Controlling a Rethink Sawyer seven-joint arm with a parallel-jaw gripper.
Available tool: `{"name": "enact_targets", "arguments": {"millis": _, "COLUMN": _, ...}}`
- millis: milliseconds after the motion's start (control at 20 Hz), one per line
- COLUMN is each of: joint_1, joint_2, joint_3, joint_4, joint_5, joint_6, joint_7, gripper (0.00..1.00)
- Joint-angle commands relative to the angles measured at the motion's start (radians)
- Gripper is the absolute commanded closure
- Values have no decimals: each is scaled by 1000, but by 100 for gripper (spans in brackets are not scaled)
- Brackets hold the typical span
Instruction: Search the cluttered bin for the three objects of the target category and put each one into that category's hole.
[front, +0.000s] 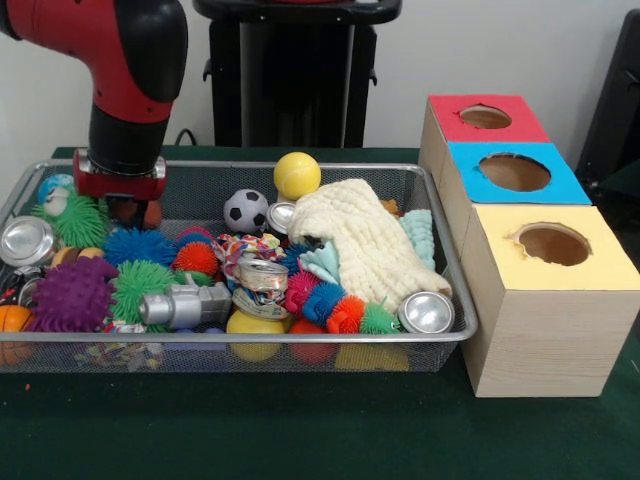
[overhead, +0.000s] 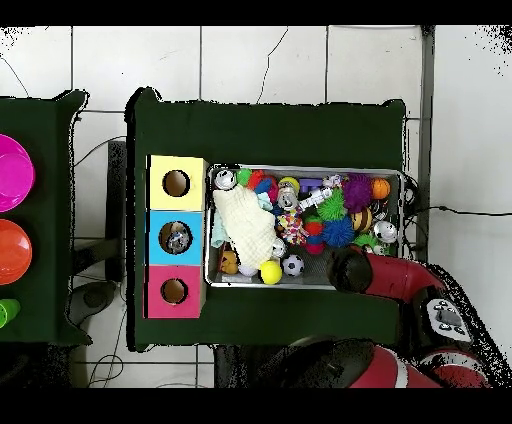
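Arm: the red and black arm (front: 125, 80) reaches down into the far left corner of the wire bin (front: 330, 340).
Jaws: the gripper (front: 135, 212) is low among the clutter, behind spiky balls; I cannot tell whether the jaws are spread or pressed together.
Bin: sits on the green desk (front: 300, 430), packed full.
Balls: a yellow ball (front: 297, 175) at the far edge, a soccer ball (front: 245, 211) just left of it, a purple spiky ball (front: 70, 295) at the near left, with blue and green spiky ones beside it.
Cans: one silver can (front: 427, 312) at the near right corner, another (front: 25, 240) at the left wall.
Cloth: a cream knitted cloth (front: 365, 240) lies draped over the right half.
Boxes: right of the bin, a row with a hole in each top; yellow box (front: 550, 290) nearest, blue box (front: 515, 172) in the middle, red box (front: 485, 117) farthest.
Blue box hole: in the overhead view, something shiny lies inside it.
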Motion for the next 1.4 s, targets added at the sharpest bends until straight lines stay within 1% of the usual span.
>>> {"name": "enact_targets", "arguments": {"millis": 50, "joint_1": -74, "joint_2": 189, "joint_3": 162, "joint_4": -2, "joint_5": 5, "joint_6": -169, "joint_7": 169, "gripper": 100}}
{"name": "enact_targets", "arguments": {"millis": 150, "joint_1": -145, "joint_2": 125, "joint_3": 229, "joint_4": 67, "joint_5": -20, "joint_6": -157, "joint_7": 116, "gripper": 100}}
{"name": "enact_targets", "arguments": {"millis": 200, "joint_1": -194, "joint_2": 87, "joint_3": 276, "joint_4": 107, "joint_5": -33, "joint_6": -153, "joint_7": 88, "gripper": 100}}
{"name": "enact_targets", "arguments": {"millis": 300, "joint_1": -233, "joint_2": -6, "joint_3": 322, "joint_4": 184, "joint_5": -27, "joint_6": -139, "joint_7": 85, "gripper": 100}}
{"name": "enact_targets", "arguments": {"millis": 400, "joint_1": -253, "joint_2": -106, "joint_3": 364, "joint_4": 248, "joint_5": 1, "joint_6": -94, "joint_7": 93, "gripper": 100}}
{"name": "enact_targets", "arguments": {"millis": 500, "joint_1": -263, "joint_2": -179, "joint_3": 396, "joint_4": 284, "joint_5": 21, "joint_6": -64, "joint_7": 103, "gripper": 100}}
{"name": "enact_targets", "arguments": {"millis": 600, "joint_1": -270, "joint_2": -223, "joint_3": 411, "joint_4": 312, "joint_5": 26, "joint_6": -58, "joint_7": 119, "gripper": 100}}
{"name": "enact_targets", "arguments": {"millis": 700, "joint_1": -273, "joint_2": -244, "joint_3": 419, "joint_4": 323, "joint_5": 32, "joint_6": -51, "joint_7": 129, "gripper": 100}}
{"name": "enact_targets", "arguments": {"millis": 1100, "joint_1": -282, "joint_2": -263, "joint_3": 437, "joint_4": 337, "joint_5": 17, "joint_6": -75, "joint_7": 139, "gripper": 100}}
{"name": "enact_targets", "arguments": {"millis": 1300, "joint_1": -274, "joint_2": -256, "joint_3": 427, "joint_4": 329, "joint_5": 3, "joint_6": -104, "joint_7": 148, "gripper": 100}}
{"name": "enact_targets", "arguments": {"millis": 1400, "joint_1": -256, "joint_2": -251, "joint_3": 405, "joint_4": 315, "joint_5": -9, "joint_6": -121, "joint_7": 153, "gripper": 100}}
